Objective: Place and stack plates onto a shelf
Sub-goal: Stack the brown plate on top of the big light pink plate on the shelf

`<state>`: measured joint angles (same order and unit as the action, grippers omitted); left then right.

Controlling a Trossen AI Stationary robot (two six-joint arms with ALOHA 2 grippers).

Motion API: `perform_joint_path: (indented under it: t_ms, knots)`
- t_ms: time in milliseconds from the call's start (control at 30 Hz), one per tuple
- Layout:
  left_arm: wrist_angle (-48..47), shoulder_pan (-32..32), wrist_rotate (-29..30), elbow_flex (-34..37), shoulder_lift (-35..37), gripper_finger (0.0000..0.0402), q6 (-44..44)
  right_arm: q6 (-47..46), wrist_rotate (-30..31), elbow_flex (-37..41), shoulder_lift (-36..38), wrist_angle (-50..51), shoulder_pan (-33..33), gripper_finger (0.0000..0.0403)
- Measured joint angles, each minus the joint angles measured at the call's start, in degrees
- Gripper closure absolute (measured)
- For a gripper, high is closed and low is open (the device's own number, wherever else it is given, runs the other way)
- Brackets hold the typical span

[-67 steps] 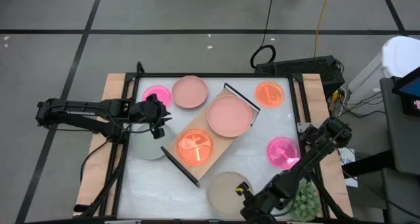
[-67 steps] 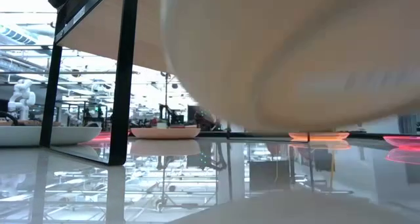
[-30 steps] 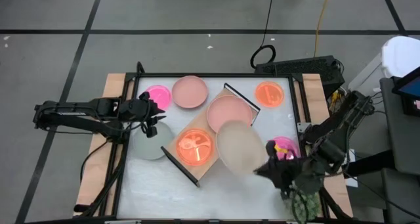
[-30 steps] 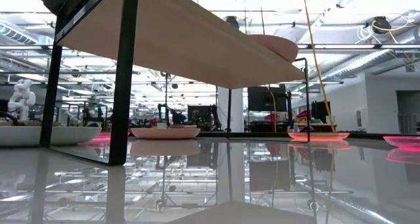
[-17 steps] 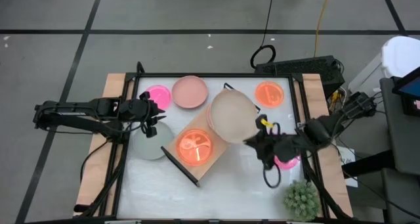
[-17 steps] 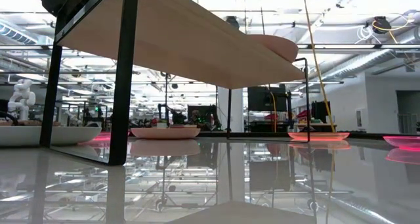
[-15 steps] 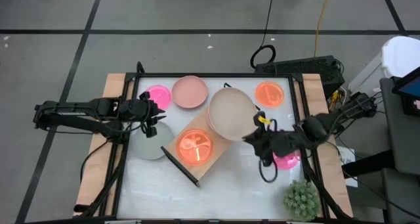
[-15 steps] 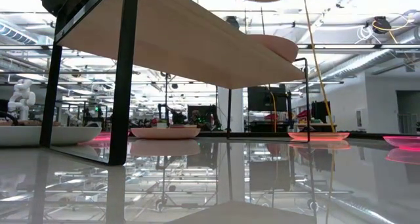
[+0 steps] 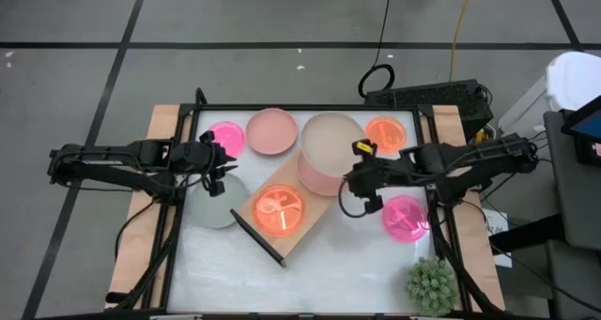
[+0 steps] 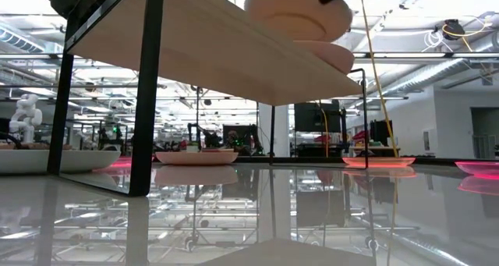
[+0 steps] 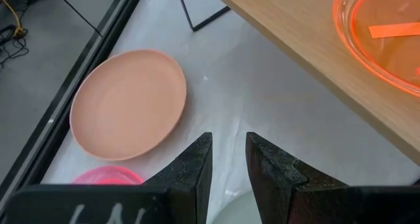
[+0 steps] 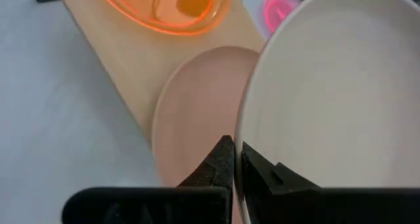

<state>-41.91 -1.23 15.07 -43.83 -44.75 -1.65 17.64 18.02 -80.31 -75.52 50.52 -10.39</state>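
Over shelf's far end, right hand (image 9: 360, 177) pinched beige plate (image 9: 331, 144) rim, plate directly above pink plate (image 12: 197, 112); left hand (image 9: 218, 166) half-open, empty.

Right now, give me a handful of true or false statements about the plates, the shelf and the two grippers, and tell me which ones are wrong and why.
1. The right gripper is shut on the beige plate's rim. True.
2. The beige plate is over the large pink plate that lies on the shelf. True.
3. The left gripper holds the pale grey plate. False: it holds nothing and hovers over the table by that plate.
4. An orange translucent plate lies on the shelf. True.
5. The green plant stands on the shelf. False: it stands on the table at the corner near the right arm.
6. Both neon pink plates are on the shelf. False: both lie on the table.
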Motion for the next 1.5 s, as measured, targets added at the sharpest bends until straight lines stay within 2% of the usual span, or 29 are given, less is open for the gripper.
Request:
perform_joint_path:
  t_ms: [333,533,867,1500]
  knots:
    - [0.13,0.00,0.02,0.00,0.00,0.0303,0.26,1.02,-3.33,0.00,-4.66,1.37,3.20,0.0403]
    - [0.13,0.00,0.02,0.00,0.00,0.0303,0.29,1.04,-6.30,0.00,-5.53,1.22,3.28,0.0403]
    - [0.14,-0.01,0.02,0.00,0.00,0.0303,0.35,-0.72,-7.40,0.04,-8.71,2.84,3.21,0.0403]
    - [4.97,0.00,0.00,3.28,-0.33,0.0303,1.84,-0.65,-9.62,0.07,-8.75,3.02,3.17,0.0390]
